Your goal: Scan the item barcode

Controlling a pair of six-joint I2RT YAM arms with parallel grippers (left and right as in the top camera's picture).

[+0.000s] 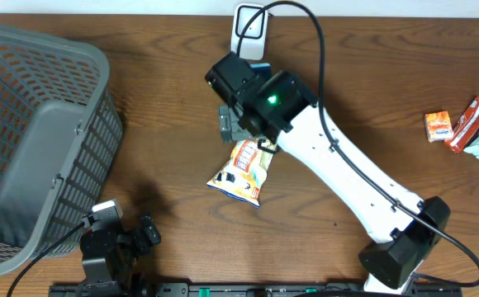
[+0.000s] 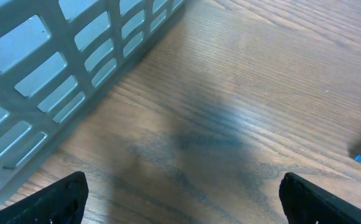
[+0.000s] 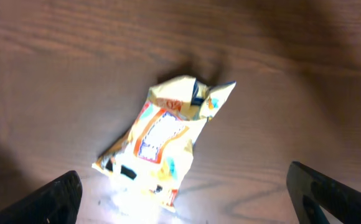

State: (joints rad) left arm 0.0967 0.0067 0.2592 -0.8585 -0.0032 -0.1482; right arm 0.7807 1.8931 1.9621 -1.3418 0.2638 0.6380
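Progress: early, scan judged not done | snack packet (image 1: 244, 172) was seen lying unheld on tabletop (image 1: 165, 99), frame centre | right jaws were spread wide above it | left jaws were apart, lower left | pickup and barcode presentation were judged outstanding.

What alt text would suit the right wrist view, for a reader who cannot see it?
A crumpled yellow snack bag lies alone on the brown wooden table, brightly lit at its lower end. The right gripper is above it with its jaws wide open, their dark tips in the two bottom corners.
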